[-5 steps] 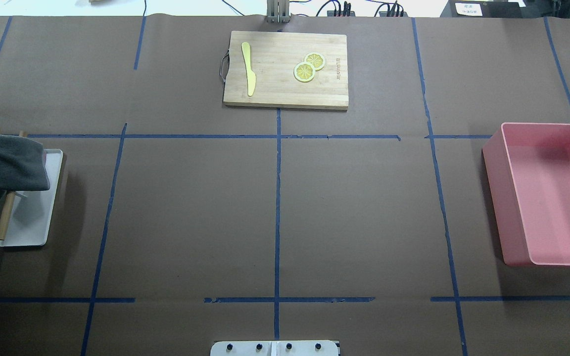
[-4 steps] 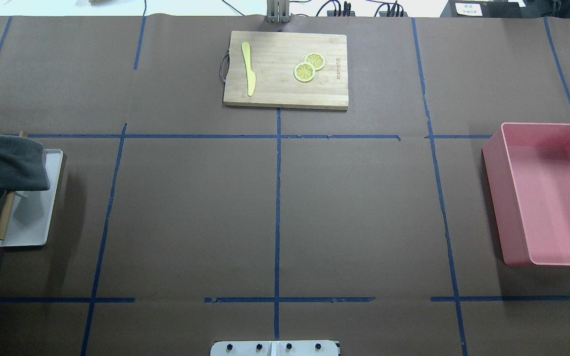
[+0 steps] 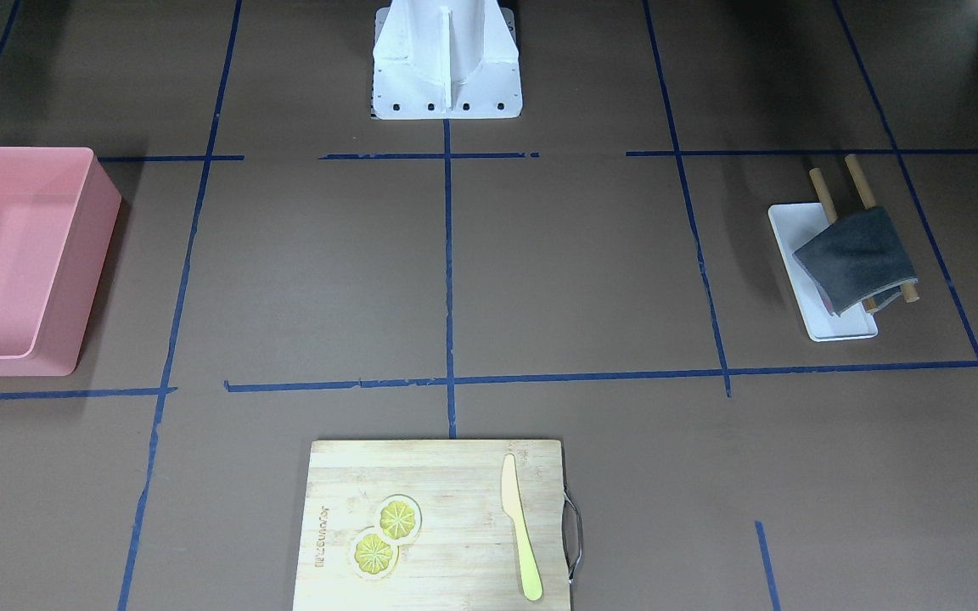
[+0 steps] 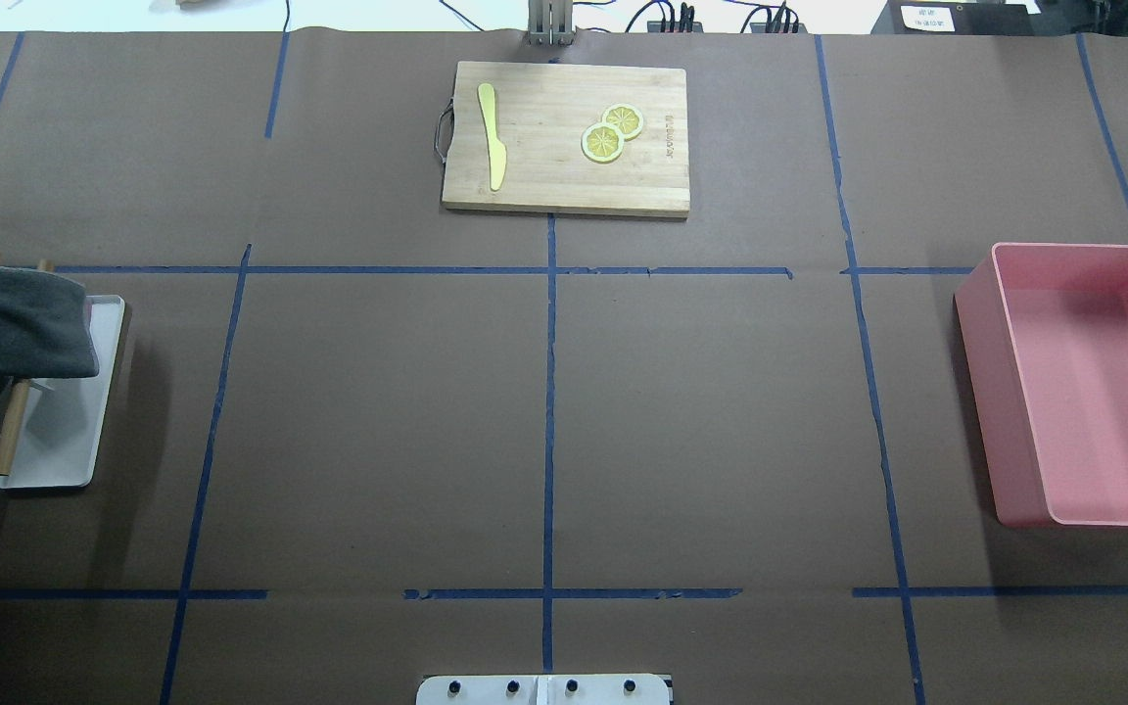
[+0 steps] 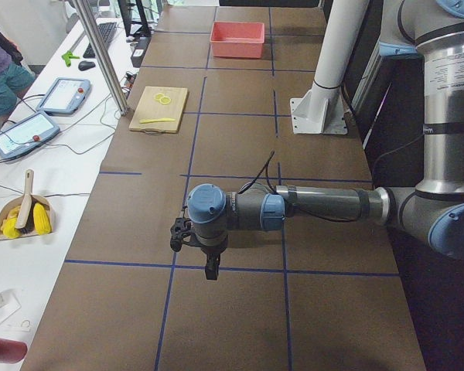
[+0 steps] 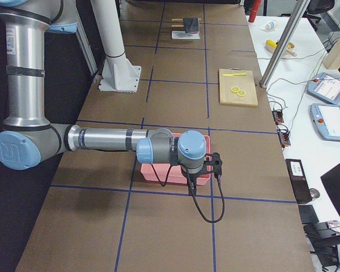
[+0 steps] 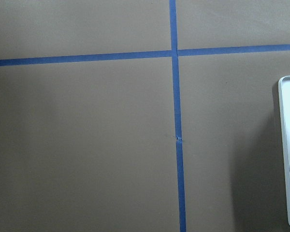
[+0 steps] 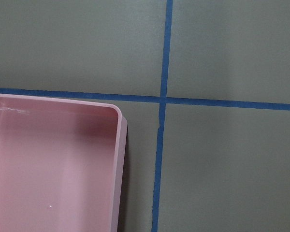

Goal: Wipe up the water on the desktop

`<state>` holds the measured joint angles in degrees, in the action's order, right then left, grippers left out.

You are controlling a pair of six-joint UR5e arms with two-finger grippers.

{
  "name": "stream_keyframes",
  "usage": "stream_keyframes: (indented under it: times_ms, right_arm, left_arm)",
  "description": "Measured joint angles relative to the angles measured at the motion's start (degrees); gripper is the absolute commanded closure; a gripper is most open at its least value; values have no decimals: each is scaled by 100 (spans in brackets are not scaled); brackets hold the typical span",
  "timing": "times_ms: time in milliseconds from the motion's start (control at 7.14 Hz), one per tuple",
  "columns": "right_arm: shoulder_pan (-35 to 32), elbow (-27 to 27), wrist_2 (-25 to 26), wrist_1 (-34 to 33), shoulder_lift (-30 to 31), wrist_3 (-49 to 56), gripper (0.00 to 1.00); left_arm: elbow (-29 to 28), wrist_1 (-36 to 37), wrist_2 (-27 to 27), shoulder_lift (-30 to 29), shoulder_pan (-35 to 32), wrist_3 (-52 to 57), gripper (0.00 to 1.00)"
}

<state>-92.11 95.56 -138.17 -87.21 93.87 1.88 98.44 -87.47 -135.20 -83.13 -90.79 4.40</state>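
The desktop [image 4: 378, 421] is a dark-brown surface with a grid of blue tape lines, and I can make out no water on it in any view. A dark grey cloth [image 4: 21, 323] hangs over a wooden rack above a white tray [image 4: 60, 441] at the left edge. My left gripper [image 5: 211, 270] shows only in the exterior left view, hanging above the desktop, and I cannot tell its state. My right gripper [image 6: 190, 186] shows only in the exterior right view, above the near rim of the pink bin [image 6: 158, 170]. I cannot tell its state either.
A bamboo cutting board [image 4: 564, 137] with a yellow knife [image 4: 493, 132] and two lemon slices [image 4: 611, 132] lies at the far middle. The pink bin [image 4: 1083, 382] stands at the right edge. The robot base [image 4: 544, 688] is at the near middle.
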Motion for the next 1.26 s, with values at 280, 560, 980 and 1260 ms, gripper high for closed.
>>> stream_keyframes:
  times_ms: [280,560,980,1260]
  right_arm:
    - [0,18,21,-6,-14,-3,0]
    - [0,29,34,-7,-17,-3,0]
    - [0,35,40,-7,-23,-9,0]
    - [0,37,42,-11,-26,-6,0]
  left_arm:
    - [181,-42,-8,7,14,-184,0]
    - [536,-22,-46,5,40,-587,0]
    - [680,-13,-144,-1,109,-874,0]
    - [748,-77,-284,-66,374,-1332,0]
